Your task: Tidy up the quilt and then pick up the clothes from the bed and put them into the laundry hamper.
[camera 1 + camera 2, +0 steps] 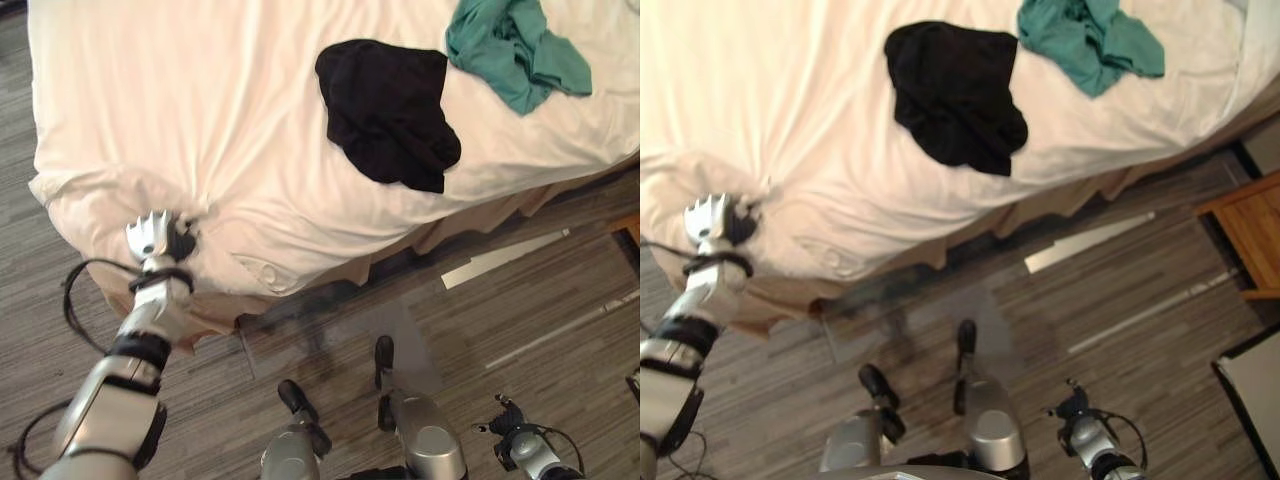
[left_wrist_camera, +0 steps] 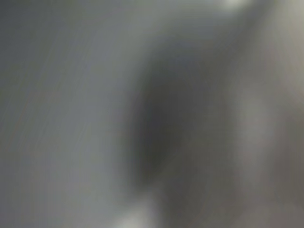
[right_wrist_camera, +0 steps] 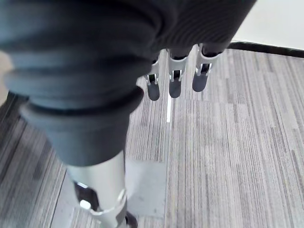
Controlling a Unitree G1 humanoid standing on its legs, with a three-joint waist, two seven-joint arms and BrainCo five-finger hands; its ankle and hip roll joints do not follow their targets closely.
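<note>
A white quilt covers the bed and hangs over its near edge. On it lie a black garment and, further back to the right, a teal garment. My left hand is at the quilt's near left corner with its fingers curled into the cloth, and folds radiate from the grip. My right hand hangs low over the floor at the lower right, away from the bed, with straight fingers and nothing in it; it is also seen from above.
The floor is grey striped carpet. A pale strip lies on the floor near the bed's foot. A wooden piece of furniture stands at the right, with a pale dark-edged panel nearer to me.
</note>
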